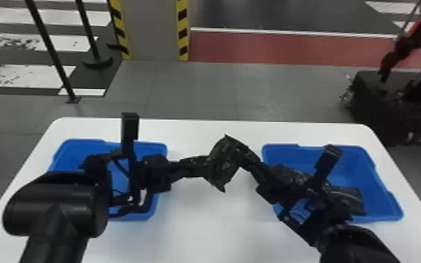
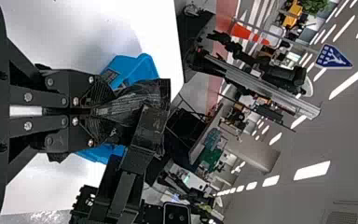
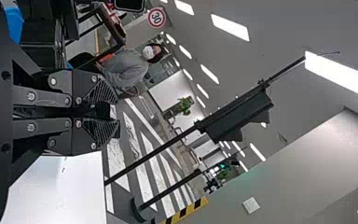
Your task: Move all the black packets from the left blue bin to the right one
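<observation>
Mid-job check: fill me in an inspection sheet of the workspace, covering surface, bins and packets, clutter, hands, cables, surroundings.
Surface: white table under both bins
Left blue bin: left arm hides much of the inside; packets left there cannot be counted
Right blue bin: black packets inside, partly behind the right arm; count unclear
Clutter: nothing seen
Left hand: closed on a black packet, between the bins
Right hand: close to that packet; grip unclear
Cables: thin black cable by the left wrist, above the left bin
Surroundings: column with yellow-black edges, black posts, dark wheeled machine beyond the table
</observation>
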